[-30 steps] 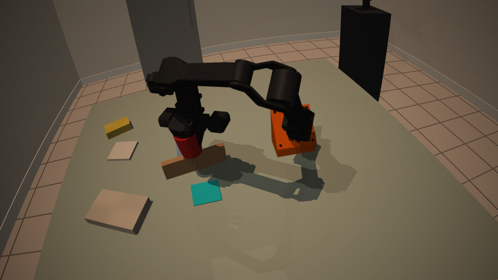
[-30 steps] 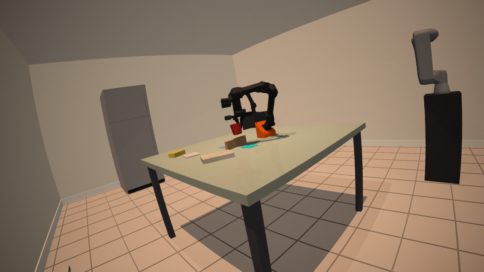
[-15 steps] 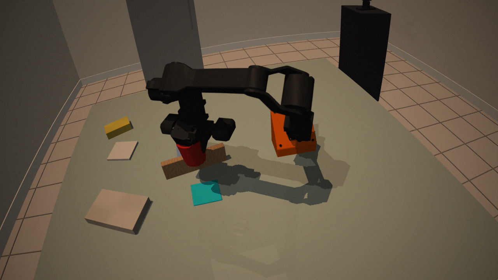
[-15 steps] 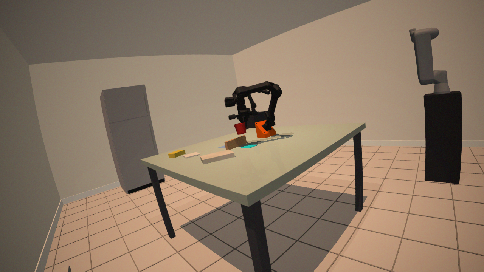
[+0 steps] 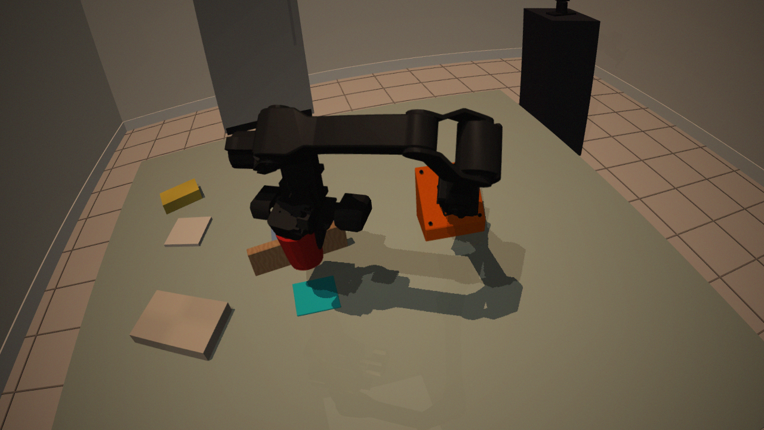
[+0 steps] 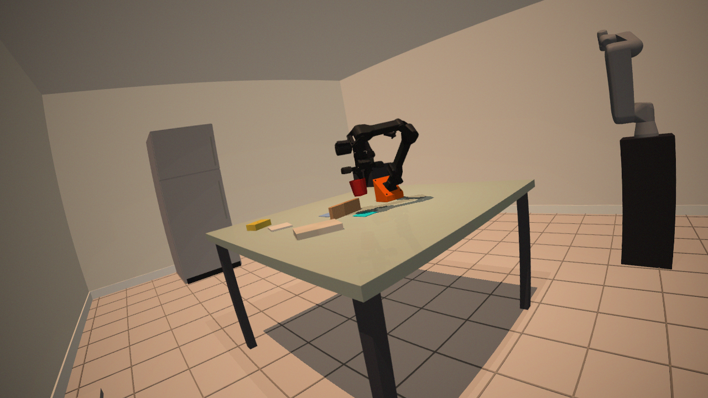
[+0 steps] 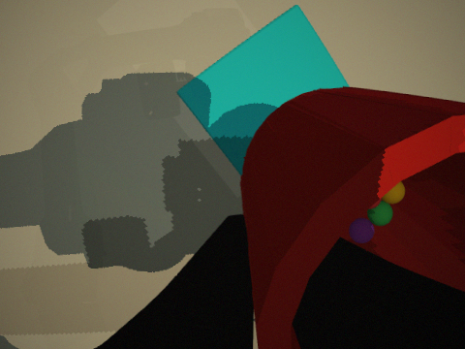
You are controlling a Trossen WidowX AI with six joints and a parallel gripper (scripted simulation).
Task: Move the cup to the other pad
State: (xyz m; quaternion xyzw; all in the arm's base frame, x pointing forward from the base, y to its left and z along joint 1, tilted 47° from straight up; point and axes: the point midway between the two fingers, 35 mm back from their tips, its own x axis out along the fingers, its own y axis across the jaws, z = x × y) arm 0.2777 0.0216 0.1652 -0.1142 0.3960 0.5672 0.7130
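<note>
My gripper (image 5: 300, 230) (image 6: 358, 179) is shut on the rim of a red cup (image 5: 304, 252) (image 6: 358, 187) (image 7: 304, 155) and holds it in the air, past the wooden block (image 5: 264, 257) (image 6: 344, 208) and above the teal pad. Three marbles, yellow (image 7: 394, 193), green (image 7: 380, 213) and purple (image 7: 362, 231), lie inside the cup in the wrist view. The teal pad (image 5: 315, 296) (image 6: 364, 213) (image 7: 271, 72) lies flat on the table below the cup, partly under its shadow. A pale blue pad (image 6: 324, 215) shows as a sliver behind the block.
An orange arm base (image 5: 446, 205) (image 6: 386, 189) stands to the right. A yellow block (image 5: 181, 194) (image 6: 258, 224), a thin beige tile (image 5: 188, 230) (image 6: 280, 226) and a thick beige slab (image 5: 180, 322) (image 6: 317, 229) lie to the left. A fridge (image 6: 190, 198) stands behind the table.
</note>
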